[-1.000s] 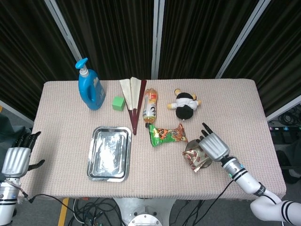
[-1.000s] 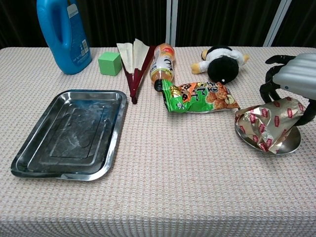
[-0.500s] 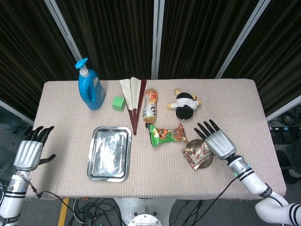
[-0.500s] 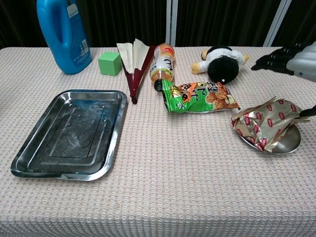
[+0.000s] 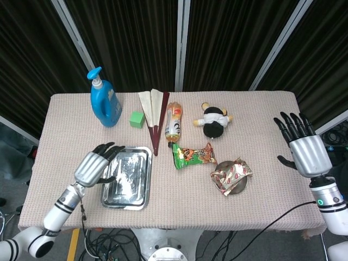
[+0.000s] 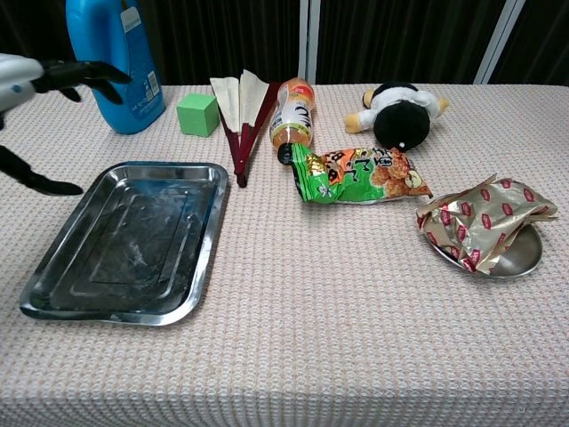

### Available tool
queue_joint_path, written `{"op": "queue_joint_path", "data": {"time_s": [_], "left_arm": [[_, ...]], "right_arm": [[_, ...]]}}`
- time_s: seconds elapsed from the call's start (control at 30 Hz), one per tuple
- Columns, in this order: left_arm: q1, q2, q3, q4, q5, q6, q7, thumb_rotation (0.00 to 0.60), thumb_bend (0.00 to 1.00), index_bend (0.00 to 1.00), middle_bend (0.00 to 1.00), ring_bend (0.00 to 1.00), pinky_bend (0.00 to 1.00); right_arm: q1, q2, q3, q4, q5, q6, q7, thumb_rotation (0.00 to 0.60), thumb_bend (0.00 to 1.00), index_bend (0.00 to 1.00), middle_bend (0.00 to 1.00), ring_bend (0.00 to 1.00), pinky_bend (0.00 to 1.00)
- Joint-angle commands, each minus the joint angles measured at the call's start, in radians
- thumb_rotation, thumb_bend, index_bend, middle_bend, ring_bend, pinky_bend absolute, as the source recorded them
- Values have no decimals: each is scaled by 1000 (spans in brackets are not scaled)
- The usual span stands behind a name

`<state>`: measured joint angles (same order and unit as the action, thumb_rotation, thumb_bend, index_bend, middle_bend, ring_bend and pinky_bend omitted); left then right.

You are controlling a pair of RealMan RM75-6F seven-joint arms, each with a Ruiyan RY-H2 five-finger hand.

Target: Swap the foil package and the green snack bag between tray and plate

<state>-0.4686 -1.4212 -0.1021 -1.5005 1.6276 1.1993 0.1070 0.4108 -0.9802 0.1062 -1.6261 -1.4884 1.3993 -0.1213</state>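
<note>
The crinkled foil package [image 5: 232, 175] [image 6: 484, 218] lies on the small round metal plate [image 5: 238, 186] [image 6: 511, 258] at the right. The green snack bag [image 5: 193, 156] [image 6: 357, 175] lies flat on the tablecloth between plate and tray. The steel tray [image 5: 126, 176] [image 6: 129, 238] holds nothing. My left hand [image 5: 97, 165] [image 6: 36, 98] hovers open over the tray's left rim, fingers spread. My right hand [image 5: 304, 149] is open, lifted off the table's right edge, well clear of the plate; the chest view does not show it.
A blue detergent bottle [image 5: 105, 100], a green cube [image 5: 136, 119], a folded fan [image 5: 155, 116], an orange drink bottle [image 5: 174, 122] lying down and a plush toy [image 5: 213, 121] line the back of the table. Bare cloth lies in front of tray and plate.
My right hand has let go of the foil package, leaving it on the plate, and withdrawn to the right. My left hand has come in from the left edge to over the tray.
</note>
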Motion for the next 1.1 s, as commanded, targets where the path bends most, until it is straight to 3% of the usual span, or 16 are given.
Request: {"op": "queue_joint_path", "data": {"time_s": [0.03,0.17,0.37,0.7,1.1], "left_arm": [[-57,-50,-9,-30,7,-59,31,600,40,102,181,110,225],[-124,-127,-22,-33,-4,-132,74,600,33,102,176,105,223],[-246,-261,-91,46,-63,-241,143,600,32,102,168,94,220],[-421,-433,-207,236,-225,-376,195,600,32,101,158,91,215],[-579,-591,-263,489,-340,-455,189,600,32,101,155,91,215]], "right_arm": [[-19,1,7,31,8,2,38,600,0,0,5,0,0],[-27,-15,11,61,6,2,74,600,0,0,3,0,0],[-38,-19,19,89,-1,11,107,600,0,0,3,0,0],[-62,-22,27,129,-14,34,166,600,0,0,3,0,0],[-76,-23,36,152,-21,38,198,600,0,0,5,0,0]]}}
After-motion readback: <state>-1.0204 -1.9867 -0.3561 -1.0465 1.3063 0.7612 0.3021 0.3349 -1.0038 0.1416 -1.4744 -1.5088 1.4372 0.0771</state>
